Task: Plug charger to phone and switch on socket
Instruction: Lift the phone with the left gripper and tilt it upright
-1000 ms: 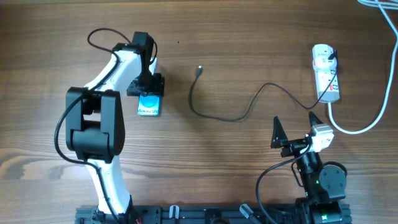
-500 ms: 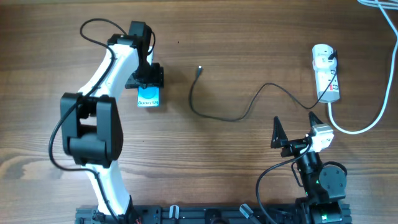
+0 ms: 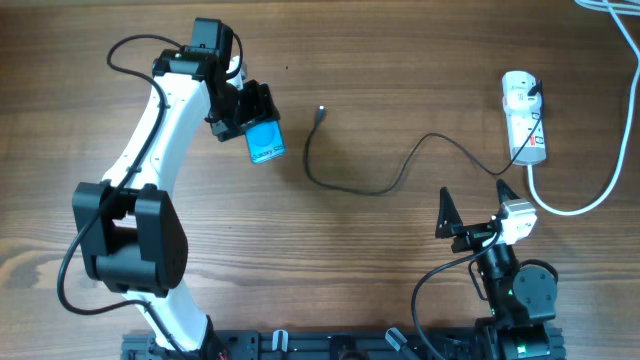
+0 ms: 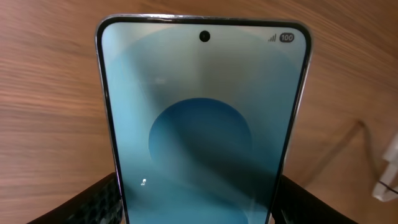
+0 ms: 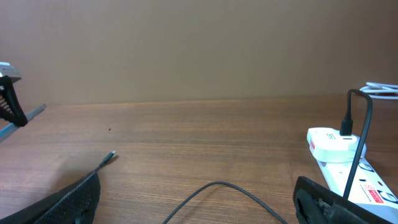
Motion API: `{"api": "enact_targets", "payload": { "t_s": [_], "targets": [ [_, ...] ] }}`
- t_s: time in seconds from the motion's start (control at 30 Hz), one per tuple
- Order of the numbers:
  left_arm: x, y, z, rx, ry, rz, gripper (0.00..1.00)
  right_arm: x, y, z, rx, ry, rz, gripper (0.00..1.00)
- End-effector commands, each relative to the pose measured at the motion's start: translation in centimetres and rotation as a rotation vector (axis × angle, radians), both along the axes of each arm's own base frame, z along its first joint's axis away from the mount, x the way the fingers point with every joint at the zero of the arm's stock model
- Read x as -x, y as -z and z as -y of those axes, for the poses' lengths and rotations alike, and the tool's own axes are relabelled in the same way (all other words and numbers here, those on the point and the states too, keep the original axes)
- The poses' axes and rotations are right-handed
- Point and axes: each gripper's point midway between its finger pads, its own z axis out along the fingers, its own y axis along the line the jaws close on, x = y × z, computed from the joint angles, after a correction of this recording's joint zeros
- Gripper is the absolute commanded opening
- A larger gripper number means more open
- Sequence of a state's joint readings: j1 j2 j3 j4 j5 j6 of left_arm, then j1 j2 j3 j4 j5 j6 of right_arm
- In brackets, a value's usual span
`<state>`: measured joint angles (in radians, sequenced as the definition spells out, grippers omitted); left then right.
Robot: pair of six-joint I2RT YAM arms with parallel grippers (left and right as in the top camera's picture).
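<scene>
My left gripper [image 3: 250, 118] is shut on the phone [image 3: 265, 142], holding it tilted off the table at the upper left. In the left wrist view the phone's cyan screen [image 4: 202, 118] fills the frame between my two black fingers. The charger's thin black cable [image 3: 375, 187] curves across the middle of the table. Its connector tip [image 3: 321, 113] lies free to the right of the phone and also shows in the right wrist view [image 5: 111, 156]. The white socket [image 3: 523, 118] lies at the right, with the charger plugged in. My right gripper [image 3: 472, 212] is open and empty near the front.
A thick white cord [image 3: 590, 200] loops from the socket along the table's right edge. The socket also shows in the right wrist view [image 5: 339, 149] at the right. The wooden table [image 3: 400, 60] extends around everything.
My left gripper has lifted the phone off the table and swung it right and back, tilting it toward the cable tip. The right arm has not moved.
</scene>
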<state>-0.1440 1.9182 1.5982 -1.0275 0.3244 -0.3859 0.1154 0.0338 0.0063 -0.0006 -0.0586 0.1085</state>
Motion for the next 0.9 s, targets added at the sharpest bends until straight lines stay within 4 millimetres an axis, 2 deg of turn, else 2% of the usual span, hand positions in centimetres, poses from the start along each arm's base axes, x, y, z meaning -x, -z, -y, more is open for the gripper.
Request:
{"api": "enact_targets", "payload": {
  "t_s": [0.0,0.13,0.27,0.43,0.87],
  "targets": [
    [0.4,-3.5,3.4,0.219,0.011,0.003,0.73,0.0,0.0,0.1,0.004,0.009,0.000,1.00],
    [1.1,-5.1,5.5,0.373,0.028,-0.036,0.69,0.0,0.0,0.1,0.003,0.009,0.000,1.00],
    [1.6,-6.0,6.5,0.459,0.030,-0.065,0.60,0.0,0.0,0.1,0.003,0.009,0.000,1.00],
    [2.3,-7.9,8.2,0.602,0.071,-0.091,0.59,0.0,0.0,0.1,0.004,0.009,0.000,1.00],
    [2.7,-8.9,8.8,0.700,-0.197,-0.345,0.55,0.0,0.0,0.1,0.003,0.009,0.000,0.99]
  ]
}}
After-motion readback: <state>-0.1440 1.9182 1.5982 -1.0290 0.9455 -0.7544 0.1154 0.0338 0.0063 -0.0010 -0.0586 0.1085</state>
